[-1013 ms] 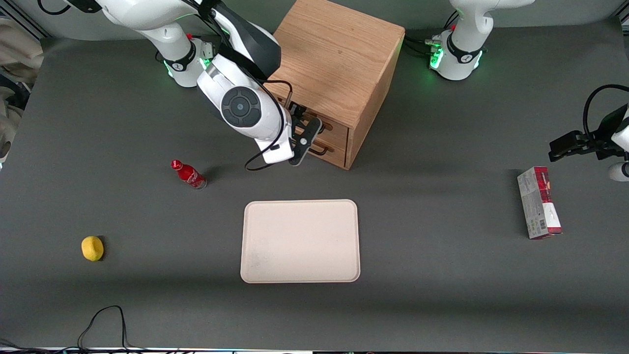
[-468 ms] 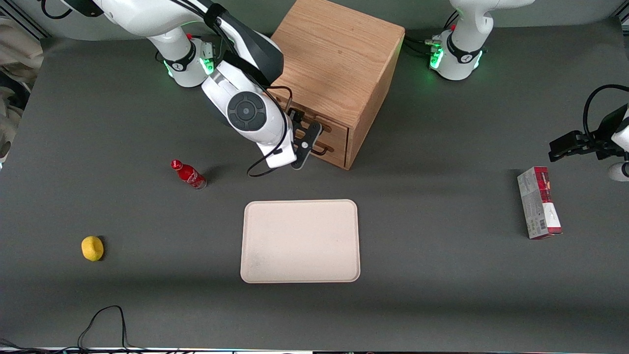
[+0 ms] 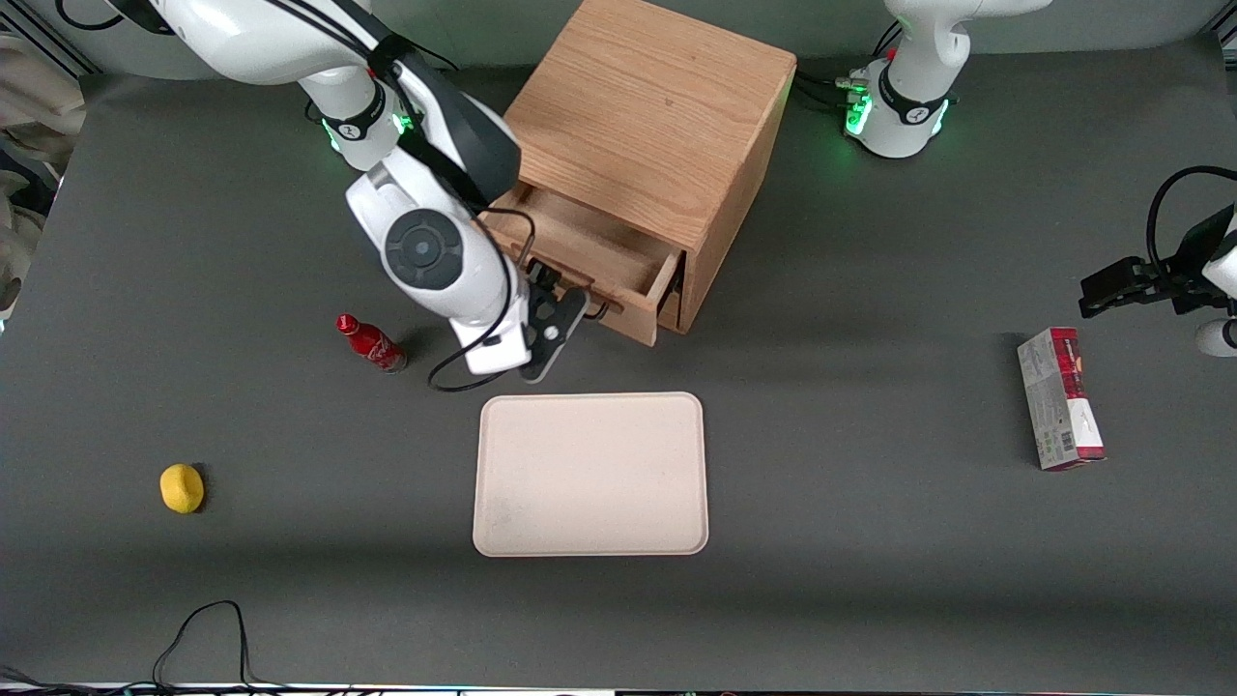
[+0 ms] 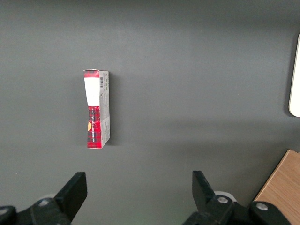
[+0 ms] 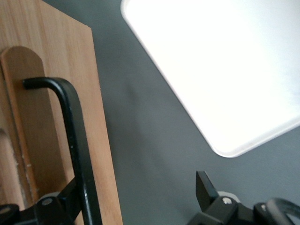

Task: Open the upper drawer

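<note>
**Upper drawer pulled out of the oak cabinet**

The upper drawer (image 3: 589,253) stands drawn out from the front of the boxy wooden cabinet (image 3: 646,116), toward the front camera. It is light oak with a plain wood inside, and nothing shows in the visible part of it. Its black wire bar handle (image 5: 75,140) runs across a rounded wooden backing strip on the drawer face.

The tool (image 3: 551,324) is at the drawer's front, its two black fingers spread wide apart. In the right wrist view one finger sits against the handle and drawer face, the other well clear over the grey surface (image 3: 870,541), so nothing is clamped.

The cream tray (image 3: 590,474) lies nearer the camera than the drawer. A red bottle (image 3: 370,343) lies beside the working arm, and a yellow lemon (image 3: 182,487) lies toward that arm's end. A red and grey carton (image 3: 1059,398) lies toward the parked arm's end
</note>
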You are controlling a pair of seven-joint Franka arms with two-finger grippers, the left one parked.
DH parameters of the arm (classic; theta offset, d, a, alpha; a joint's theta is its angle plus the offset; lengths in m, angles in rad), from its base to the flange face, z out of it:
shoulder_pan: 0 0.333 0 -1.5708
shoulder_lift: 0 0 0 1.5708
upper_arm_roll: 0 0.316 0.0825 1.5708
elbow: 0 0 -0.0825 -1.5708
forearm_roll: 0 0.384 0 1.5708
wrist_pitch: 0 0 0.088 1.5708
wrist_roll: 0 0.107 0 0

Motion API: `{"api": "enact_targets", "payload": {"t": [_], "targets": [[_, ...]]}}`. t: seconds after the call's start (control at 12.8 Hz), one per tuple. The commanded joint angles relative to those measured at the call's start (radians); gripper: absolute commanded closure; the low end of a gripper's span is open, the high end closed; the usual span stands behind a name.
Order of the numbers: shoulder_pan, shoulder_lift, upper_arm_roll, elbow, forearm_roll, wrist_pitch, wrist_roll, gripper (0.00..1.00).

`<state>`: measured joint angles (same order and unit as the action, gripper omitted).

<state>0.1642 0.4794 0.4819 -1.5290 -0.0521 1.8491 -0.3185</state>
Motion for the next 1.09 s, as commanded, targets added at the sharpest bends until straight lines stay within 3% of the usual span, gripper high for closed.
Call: {"api": "enact_targets", "payload": {"t": [0.0,0.47,1.01], "targets": [[0.006,0.015,-0.07,0.05,-0.012,-0.001,-0.078,0.0],[0.006,0.079,-0.158,0.171,-0.012,-0.002,-0.083,0.0],[0.006,0.055,-0.259,0.273,-0.005,-0.013,-0.077,0.0]]}}
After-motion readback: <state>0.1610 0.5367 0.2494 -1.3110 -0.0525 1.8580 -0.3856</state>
